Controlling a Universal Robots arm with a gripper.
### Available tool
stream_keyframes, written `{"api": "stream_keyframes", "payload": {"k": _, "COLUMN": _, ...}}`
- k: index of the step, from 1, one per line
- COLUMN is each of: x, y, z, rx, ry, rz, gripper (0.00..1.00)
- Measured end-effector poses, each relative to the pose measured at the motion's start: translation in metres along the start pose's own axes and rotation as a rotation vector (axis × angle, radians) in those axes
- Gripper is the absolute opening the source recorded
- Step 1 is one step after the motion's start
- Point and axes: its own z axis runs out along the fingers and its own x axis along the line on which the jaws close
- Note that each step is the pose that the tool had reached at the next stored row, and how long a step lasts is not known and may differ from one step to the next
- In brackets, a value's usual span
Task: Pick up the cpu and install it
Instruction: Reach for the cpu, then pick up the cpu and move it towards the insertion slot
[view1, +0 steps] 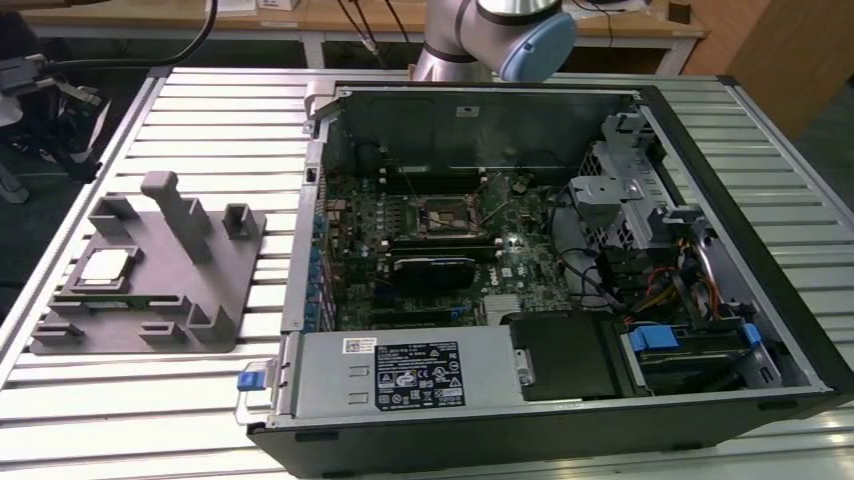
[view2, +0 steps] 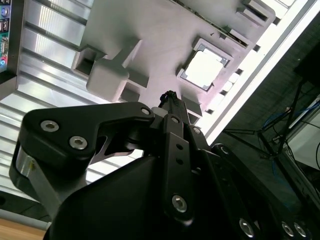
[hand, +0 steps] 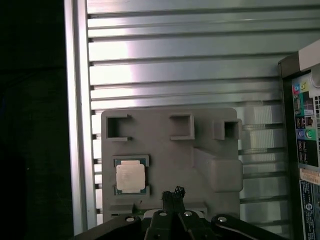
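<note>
The arm (view1: 454, 50) is one of those silvery-grey tube types, with a big pale-blue round joint cap (view1: 537, 48) on it. The gripper (view2: 169, 95) is all matte black: chunky rounded link plates dotted with shiny hex-socket screws (view2: 78, 143), plus a bare silver metal band (view2: 22, 167) at one side.

- cpu (view1: 107, 264): one counted, silvery top, sat in the tray.
- fixture tray (view1: 200, 290): one, grey, lay on the tabletop.
- tall post (view1: 180, 215): one stood on the tray; lower blocks were too crowded to count.
- tabletop (view1: 214, 110): one, ribbed metal.
- computer case (view1: 694, 130): one, side was open.
- motherboard (view1: 400, 215): one, green, lay inside the case.
- socket (view1: 445, 215): one, at mid-board.
- power supply (view1: 400, 375): one, a grey labelled box.
- robot arm (view1: 494, 30): one noted.
- hand (hand: 173, 192): one, was in both wrist views.
</note>
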Motion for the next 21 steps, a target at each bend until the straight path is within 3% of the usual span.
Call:
{"api": "stream_keyframes", "payload": {"k": 8, "x": 0.0069, "y": -0.0010, "z": 0.0057, "rx": 0.0000, "ry": -0.0001, "rz": 0.000, "gripper": 0.11}}
{"api": "stream_keyframes", "payload": {"k": 21, "x": 0.0075, "y": -0.0010, "z": 0.0058, "rx": 0.0000, "ry": 0.0000, "rz": 0.000, "gripper": 0.11}}
